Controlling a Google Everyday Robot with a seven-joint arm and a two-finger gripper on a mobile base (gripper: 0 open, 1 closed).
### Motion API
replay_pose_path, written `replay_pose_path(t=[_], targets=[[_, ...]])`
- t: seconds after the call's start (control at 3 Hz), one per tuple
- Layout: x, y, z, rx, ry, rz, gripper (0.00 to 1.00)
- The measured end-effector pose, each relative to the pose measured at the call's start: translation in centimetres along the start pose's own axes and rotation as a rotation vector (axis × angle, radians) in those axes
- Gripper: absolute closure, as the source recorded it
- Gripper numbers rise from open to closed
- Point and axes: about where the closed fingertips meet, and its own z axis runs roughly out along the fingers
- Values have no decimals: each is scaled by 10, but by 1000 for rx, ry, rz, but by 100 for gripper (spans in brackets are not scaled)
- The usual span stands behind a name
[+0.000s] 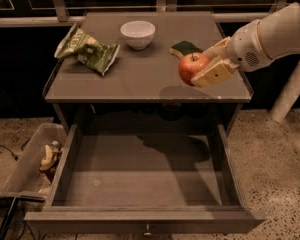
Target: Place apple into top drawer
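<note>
Apple (191,69) in gripper (202,67) — above table (135,76)

Office-like room (terrazzo floor (285,149), drawer cabinet (140,79)), pincer (201,67) gripping apple (190,69) above.

red apple (192,69) gripped aloft in the claw (205,64) at right — top drawer (140,179) below stands fully open.

Apple (190,68) — right side in end effector (202,67), over right edge of table (140,81)
</note>
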Motion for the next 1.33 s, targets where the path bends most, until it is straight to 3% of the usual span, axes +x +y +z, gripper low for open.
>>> replay_pose_path(t=[0.33, 0.67, 1.0, 1.33], targets=[[0, 0, 0, -1, 0, 0, 100], [6, 24, 9, -24, -27, -11, 100], [21, 71, 15, -34, -72, -15, 100], [54, 111, 32, -42, -80, 6, 100]])
